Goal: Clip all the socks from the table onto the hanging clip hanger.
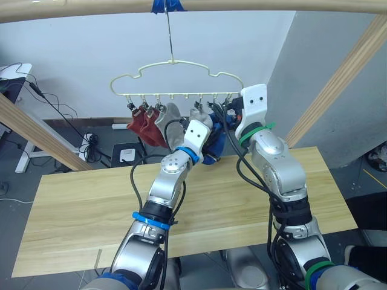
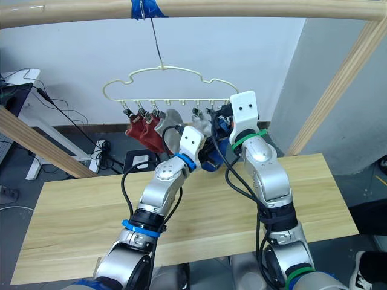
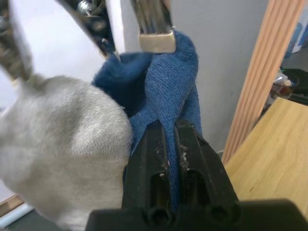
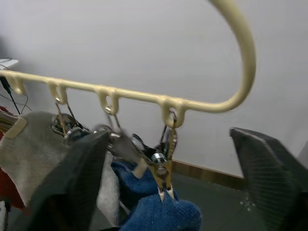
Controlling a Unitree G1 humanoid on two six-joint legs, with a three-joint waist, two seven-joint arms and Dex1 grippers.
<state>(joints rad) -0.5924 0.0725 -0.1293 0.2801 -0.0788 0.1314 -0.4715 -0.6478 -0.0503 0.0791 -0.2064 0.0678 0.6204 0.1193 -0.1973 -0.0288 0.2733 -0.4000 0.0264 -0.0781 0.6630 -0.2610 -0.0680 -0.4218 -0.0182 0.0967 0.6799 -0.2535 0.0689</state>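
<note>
1. Far left of the thin pale yellow wire clip hanger (image 1: 175, 81): two rust red knit ankle socks (image 1: 144, 125) hanging clipped, then two light grey knit ankle socks (image 1: 171, 124) beside them.
2. Left two-fingered black gripper (image 3: 169, 144): closed on the lower part of a blue knit ankle sock (image 3: 166, 82), fabric pinched between the fingers; raised just below the hanger's right end.
3. Same blue sock: upper edge already in the bite of a small metal clip (image 3: 155, 41), long axis running down from clip to left gripper. Second blue sock apparently bunched beside it; separation not clear.
4. Right two-fingered black gripper (image 4: 168, 159): spread wide, one finger either side of the last metal clips (image 4: 163, 166), touching nothing visible.
5. Long pale wood plank table (image 1: 78, 205): no socks lying on the visible top.
6. Judgement: sock hangs straight above the left gripper, so release probably comes downward and away; right arm nearer the clip.
</note>
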